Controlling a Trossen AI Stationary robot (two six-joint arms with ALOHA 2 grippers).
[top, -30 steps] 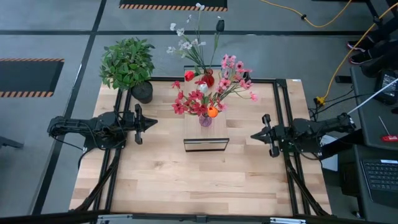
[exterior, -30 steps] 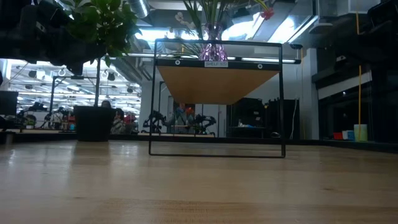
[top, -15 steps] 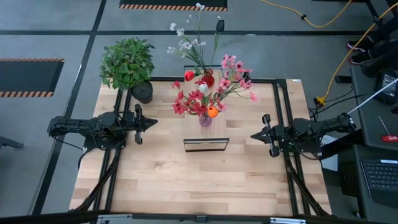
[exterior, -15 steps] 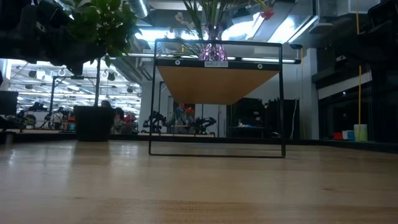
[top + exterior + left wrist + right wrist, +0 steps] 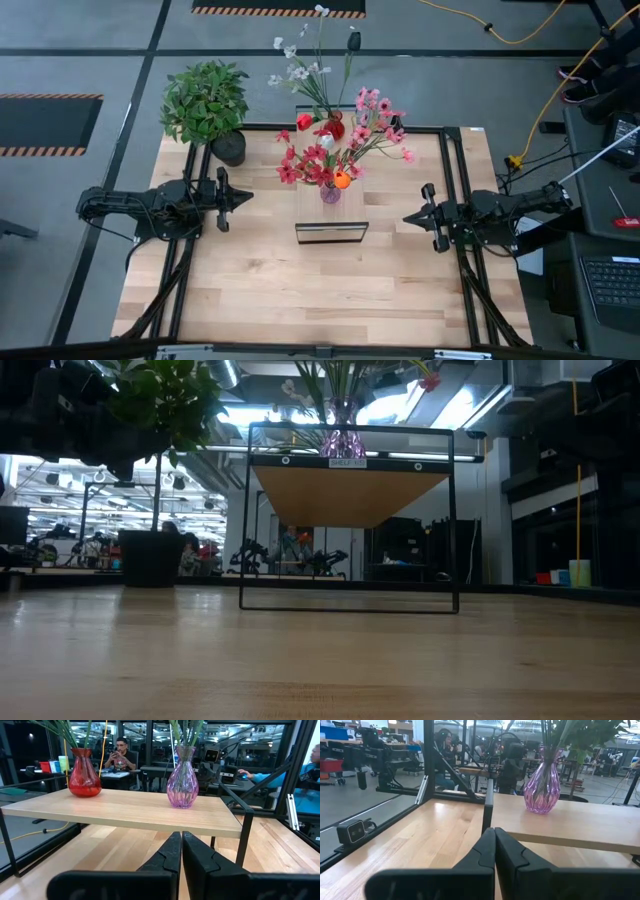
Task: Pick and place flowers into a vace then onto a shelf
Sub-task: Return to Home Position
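Left wrist view: flowers (image 5: 190, 734) ahead of left gripper (image 5: 181, 836) cropped by picture edge, stalks only, blossoms cut off. Low view: violet vase (image 5: 342, 440) blocks red vase (image 5: 84, 774) behind it. Person (image 5: 119, 752) beyond red vase too small for detail.

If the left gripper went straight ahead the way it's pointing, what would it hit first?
Most likely the near edge of the shelf, close to where the violet vase stands. The left gripper, shut, looks about level with that edge, so it might slip underneath instead; depth is unclear.
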